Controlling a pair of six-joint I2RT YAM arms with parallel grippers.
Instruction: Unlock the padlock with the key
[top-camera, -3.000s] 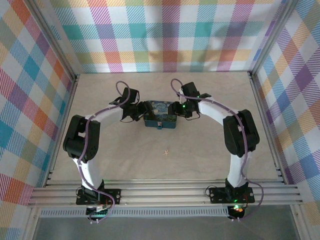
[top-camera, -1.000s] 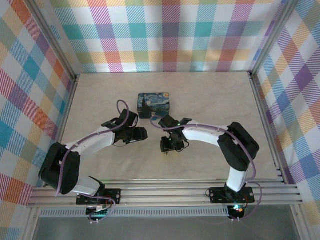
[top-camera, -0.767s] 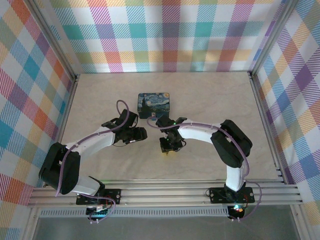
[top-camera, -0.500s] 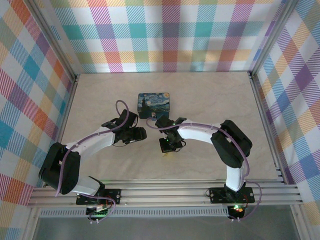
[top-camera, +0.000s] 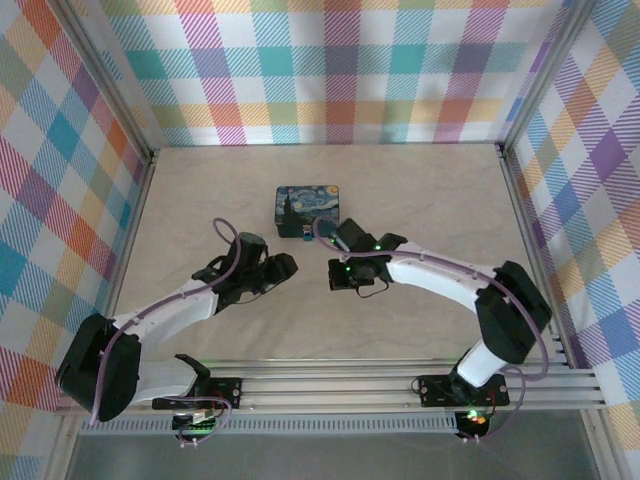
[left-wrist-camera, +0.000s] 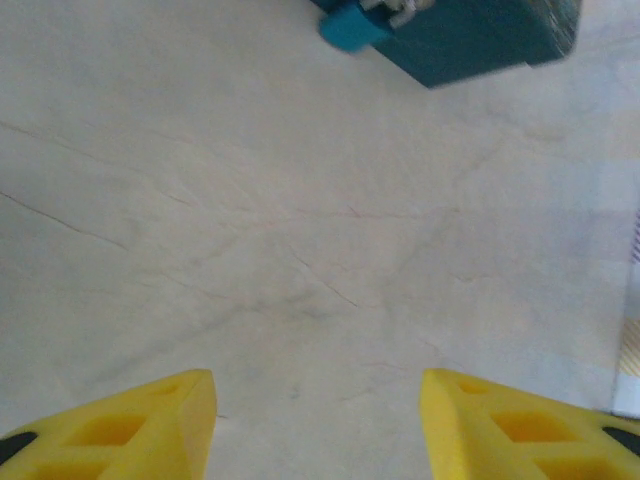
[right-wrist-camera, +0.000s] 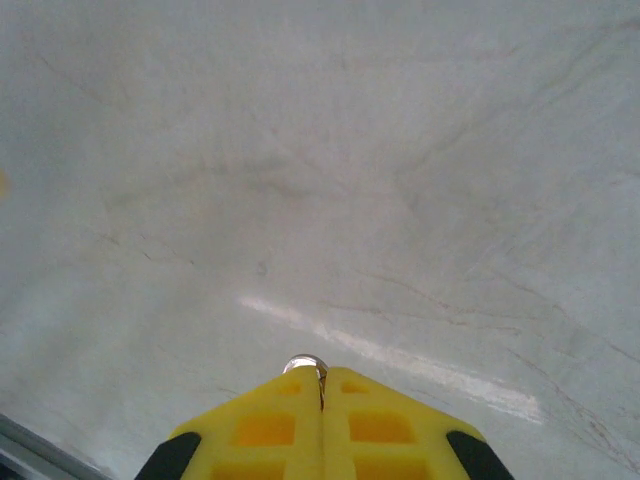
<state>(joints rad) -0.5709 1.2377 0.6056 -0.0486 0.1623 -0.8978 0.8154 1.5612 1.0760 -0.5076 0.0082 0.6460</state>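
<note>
In the top view the padlock (top-camera: 303, 234) sits at the near edge of the blue box (top-camera: 308, 208), touching it. It is at about 11 o'clock from the right gripper (top-camera: 336, 276) and at about 1 o'clock from the left gripper (top-camera: 282, 266), near both but apart from them. In the left wrist view the padlock (left-wrist-camera: 352, 26) shows its bluish part at 12 o'clock, well apart from the left gripper (left-wrist-camera: 315, 388). The yellow fingers (left-wrist-camera: 160, 415) of this gripper stand wide, with only bare table (left-wrist-camera: 300, 250) between them. In the right wrist view the right gripper (right-wrist-camera: 322, 376) is pressed together, and a small silver round part, which seems to be the key (right-wrist-camera: 305, 362), is pinched at its tips.

One second ago the right gripper was lower over the table, more toward 6 o'clock, and its jaws were partly apart. The small pale speck that lay under it is not on the table now. The left arm has pulled its elbow toward 6 o'clock. The box has not moved.
</note>
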